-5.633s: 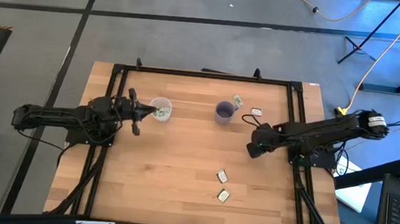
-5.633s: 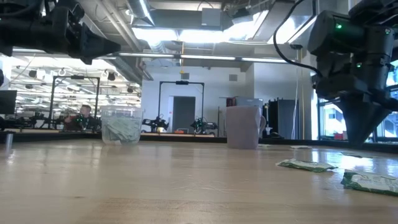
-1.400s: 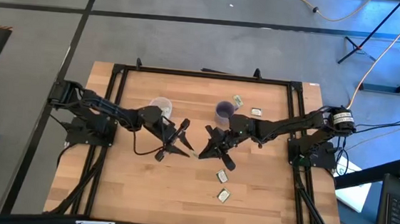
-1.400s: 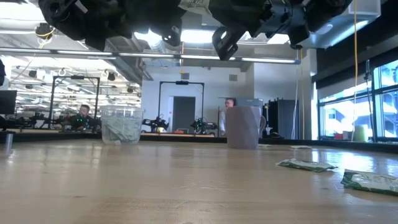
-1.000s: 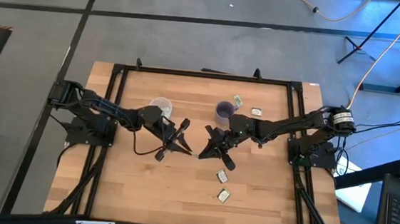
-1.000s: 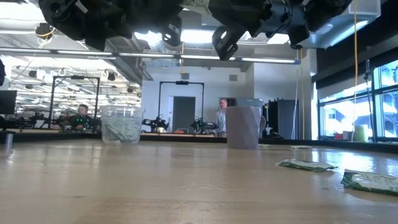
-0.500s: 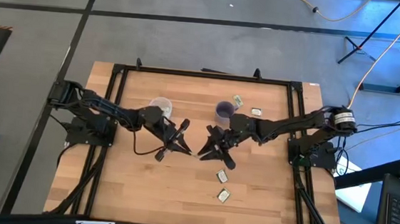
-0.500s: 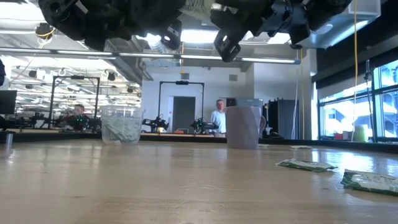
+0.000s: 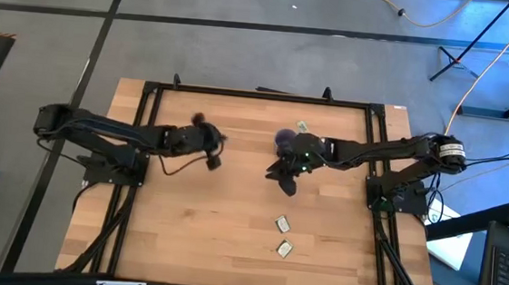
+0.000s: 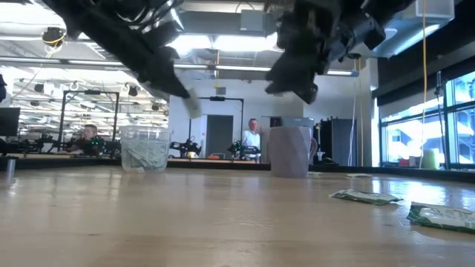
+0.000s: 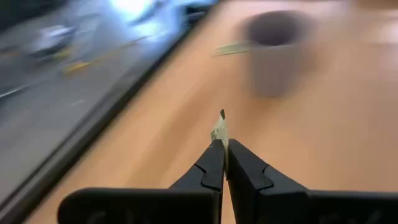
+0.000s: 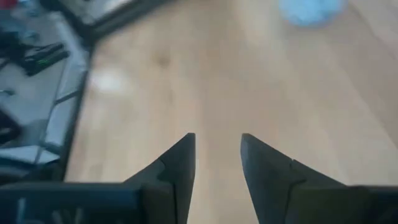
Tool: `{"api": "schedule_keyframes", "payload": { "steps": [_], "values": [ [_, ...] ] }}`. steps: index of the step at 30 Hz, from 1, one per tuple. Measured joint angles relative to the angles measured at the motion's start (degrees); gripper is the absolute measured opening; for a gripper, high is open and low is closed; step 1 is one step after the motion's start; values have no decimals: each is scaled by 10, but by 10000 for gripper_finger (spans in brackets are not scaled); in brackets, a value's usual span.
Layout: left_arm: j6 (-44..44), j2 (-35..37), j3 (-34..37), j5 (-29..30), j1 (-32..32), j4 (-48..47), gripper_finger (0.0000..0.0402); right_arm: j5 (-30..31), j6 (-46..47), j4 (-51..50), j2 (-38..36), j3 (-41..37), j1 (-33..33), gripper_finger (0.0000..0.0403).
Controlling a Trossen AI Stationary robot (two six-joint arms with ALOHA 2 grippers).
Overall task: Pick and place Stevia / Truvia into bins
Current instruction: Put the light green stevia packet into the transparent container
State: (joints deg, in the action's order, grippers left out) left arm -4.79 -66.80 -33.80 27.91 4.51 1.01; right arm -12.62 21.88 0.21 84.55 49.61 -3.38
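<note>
Two sweetener packets point(image 9: 283, 224) lie flat on the bare wooden worktop point(image 9: 228, 241) in the lower centre-right of the high view, one just below the other, well apart from both arms. Two more packets point(image 9: 302, 126) sit near the upper edge, just beside the purple-grey mug point(image 10: 290, 150). In the high view the right arm covers most of that mug. The clear cup point(image 10: 144, 147), left of centre in the low view, already holds a heap of green-and-white packets; from above, the left arm hides it. People show in the room beyond the worktop.

The left gripper point(image 11: 221, 140) is at centre-left of the high view, its fingers point(image 11: 208, 168) closed on a thin white-green packet point(image 11: 219, 129) that pokes out edge-on from the tips. The right gripper point(image 12: 217, 152) hangs at centre, its fingers point(image 12: 177, 163) parted with nothing between them.
</note>
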Motion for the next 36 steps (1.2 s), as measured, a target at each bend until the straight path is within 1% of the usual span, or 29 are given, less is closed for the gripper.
{"api": "schedule_keyframes", "payload": {
  "steps": [1,3,5,11,16,19,22,25,30,36],
  "values": [
    [-16,4,0,38,0,-14,6,9,4,-8,0,0,-3,132],
    [-39,12,0,90,0,-39,6,21,5,-23,0,0,-9,132],
    [-63,14,0,103,0,-62,6,31,4,-34,0,0,-14,132],
    [-127,14,0,64,0,-124,6,33,0,-38,0,0,-26,132],
    [-146,34,0,85,0,-150,5,36,-15,-49,0,0,-28,132],
    [-170,62,0,78,-7,-175,5,42,-16,-53,0,0,-28,132],
    [-225,82,0,75,-17,-232,5,43,-26,-55,0,0,-28,132],
    [-266,79,0,74,-19,-275,5,44,-29,-55,0,0,-28,132],
    [-256,59,0,28,-17,-258,9,48,-29,-55,0,0,-28,132],
    [-260,32,0,21,-17,-253,11,48,-28,-54,0,0,-28,132]
  ]
}}
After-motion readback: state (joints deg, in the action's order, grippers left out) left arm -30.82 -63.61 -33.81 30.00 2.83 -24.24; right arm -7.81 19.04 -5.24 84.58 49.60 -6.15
